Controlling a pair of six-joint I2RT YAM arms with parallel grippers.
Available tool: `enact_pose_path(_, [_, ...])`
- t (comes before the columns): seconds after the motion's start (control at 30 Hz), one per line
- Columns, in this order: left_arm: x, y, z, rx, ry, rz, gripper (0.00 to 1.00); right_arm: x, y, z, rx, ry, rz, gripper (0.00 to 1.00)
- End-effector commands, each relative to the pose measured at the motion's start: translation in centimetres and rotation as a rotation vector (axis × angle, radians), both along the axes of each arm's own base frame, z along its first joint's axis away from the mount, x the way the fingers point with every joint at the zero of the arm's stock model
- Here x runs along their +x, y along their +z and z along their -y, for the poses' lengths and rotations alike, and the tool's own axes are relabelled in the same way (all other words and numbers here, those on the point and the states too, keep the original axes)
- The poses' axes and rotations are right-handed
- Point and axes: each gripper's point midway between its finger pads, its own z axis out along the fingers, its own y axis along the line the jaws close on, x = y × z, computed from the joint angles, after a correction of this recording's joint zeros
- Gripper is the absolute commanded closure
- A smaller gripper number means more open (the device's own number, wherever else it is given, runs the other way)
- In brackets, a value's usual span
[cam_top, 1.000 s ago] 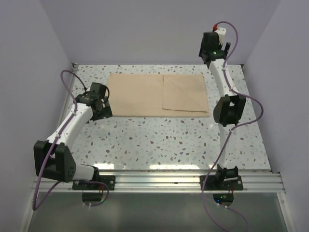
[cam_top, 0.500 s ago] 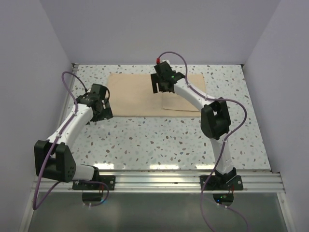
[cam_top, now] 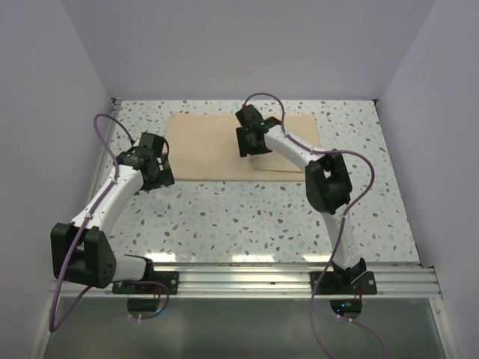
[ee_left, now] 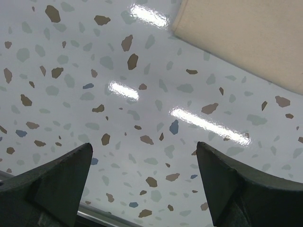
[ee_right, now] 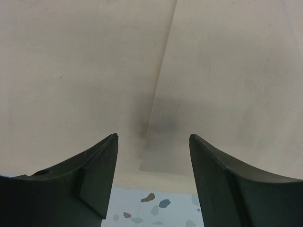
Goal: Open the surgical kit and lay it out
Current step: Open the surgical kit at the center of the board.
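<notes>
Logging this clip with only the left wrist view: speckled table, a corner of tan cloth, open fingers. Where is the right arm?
Observer: In the top view the right arm reaches over the cloth, with its wrist above the cloth's middle.
Operator: Is the cloth opened out?
Observer: Not yet. The right wrist view shows a folded flap lying on the cloth, its edge running between the right fingers, which stand apart and hold nothing.
</notes>
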Motion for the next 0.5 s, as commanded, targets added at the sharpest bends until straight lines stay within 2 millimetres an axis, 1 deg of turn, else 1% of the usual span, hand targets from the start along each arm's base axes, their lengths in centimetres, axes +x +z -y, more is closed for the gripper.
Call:
enact_pose_path(0.0, [0.6,0.7,0.1,-0.01,0.007,0.056,0.05,-2.4,-2.6,-0.6,-0.041,0.026,-0.096,0.35])
enact_pose_path(0.07, [0.6,0.7,0.1,-0.012,0.007,0.056,0.05,-2.9,-2.9,-0.8,-0.052,0.033,-0.103,0.37])
enact_pose_path(0.13, [0.6,0.7,0.2,-0.016,0.009,0.059,0.04,-3.4,-3.9,-0.3,-0.077,0.028,-0.118,0.41])
enact_pose_path(0.17, [0.6,0.8,0.1,-0.015,0.009,0.061,0.05,-3.5,-4.1,-0.2,-0.087,0.026,-0.121,0.46])
enact_pose_path(0.23, [0.6,0.7,0.1,-0.015,0.009,0.06,0.04,-3.6,-4.6,0.7,-0.131,0.02,-0.127,0.52])
enact_pose_path(0.27, [0.6,0.8,0.1,-0.015,0.009,0.061,0.05,-3.6,-4.7,0.9,-0.144,0.019,-0.128,0.61])
enact_pose_path(0.37, [0.7,0.9,0.1,-0.015,0.01,0.068,0.04,-3.9,-4.9,1.5,-0.175,0.016,-0.137,0.73])
enact_pose_path(0.4, [0.6,0.8,0.1,-0.015,0.01,0.066,0.05,-3.9,-4.8,1.6,-0.176,0.014,-0.136,0.82])
enact_pose_path(0.47, [0.8,0.9,0.2,-0.017,0.009,0.072,0.04,-3.9,-4.7,1.7,-0.184,0.011,-0.132,0.88])
